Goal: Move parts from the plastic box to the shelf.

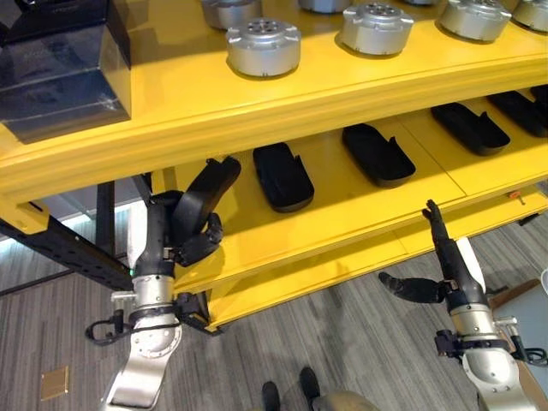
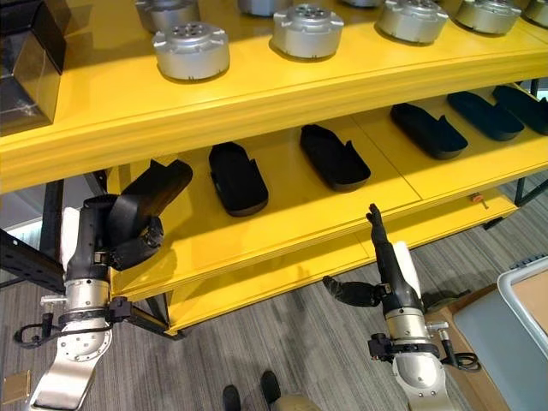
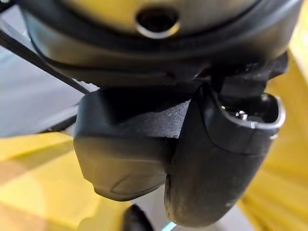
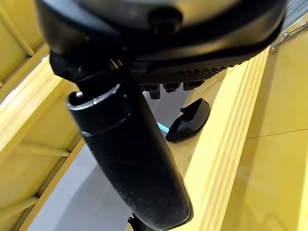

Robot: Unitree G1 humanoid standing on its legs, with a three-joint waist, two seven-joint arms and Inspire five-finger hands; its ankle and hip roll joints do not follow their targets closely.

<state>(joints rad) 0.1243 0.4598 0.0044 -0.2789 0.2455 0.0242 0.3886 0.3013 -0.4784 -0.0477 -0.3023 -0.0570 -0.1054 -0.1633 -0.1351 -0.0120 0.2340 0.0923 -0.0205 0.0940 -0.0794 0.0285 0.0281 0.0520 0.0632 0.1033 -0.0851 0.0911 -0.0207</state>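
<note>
Yellow shelf [image 1: 360, 224] ahead — your left hand [image 1: 195, 224] grips a black part [image 1: 210, 190] at its empty left end; set it down beside the row. Right hand [image 2: 387, 272] hangs open.

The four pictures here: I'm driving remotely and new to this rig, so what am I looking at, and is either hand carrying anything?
The two wide pictures come from the robot's head, looking down at a yellow shelf. The two close-ups are cameras on its wrists, looking along each hand.

The left hand is curled round a black part, raised at the left end of the lower shelf level. The right hand is open, holds nothing, and points forward in front of the shelf's edge.

Black parts already lie in a row on the lower level, such as this one. Silver round parts stand on the top level, beside a dark box.
</note>
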